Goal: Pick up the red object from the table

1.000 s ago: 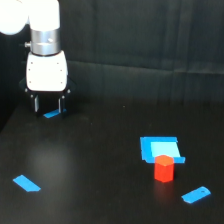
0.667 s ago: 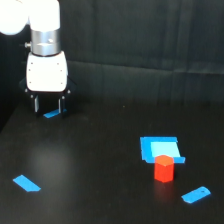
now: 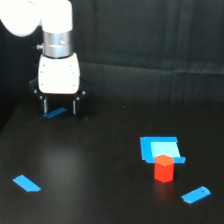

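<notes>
The arm [image 3: 47, 30] is seen at the upper part of the exterior view's left, its white wrist housing pointed straight down over the black bench [image 3: 100, 170]. The jaws [image 3: 60, 106] are held apart, one dark finger on each side of a small blue piece [image 3: 55, 112] that lies flat on the bench between them; whether the fingers touch that piece cannot be told. Nothing is gripped. The red block [image 3: 163, 168] is found well apart from the jaws, toward the lower part of the exterior view's right, standing upright on the bench. It is set against the near edge of a blue square [image 3: 159, 149], which lies flat just behind it; the block appears to overlap or touch that edge, though contact cannot be confirmed. A small blue strip [image 3: 195, 195] is noted lying flat near the block, further toward the exterior view's right and closer to the camera, apart from it. Another blue strip [image 3: 26, 183] is noted at the exterior view's lower left, lying flat and tilted, well apart from all other items. A dark curtain [image 3: 150, 35] is seen behind the bench.
</notes>
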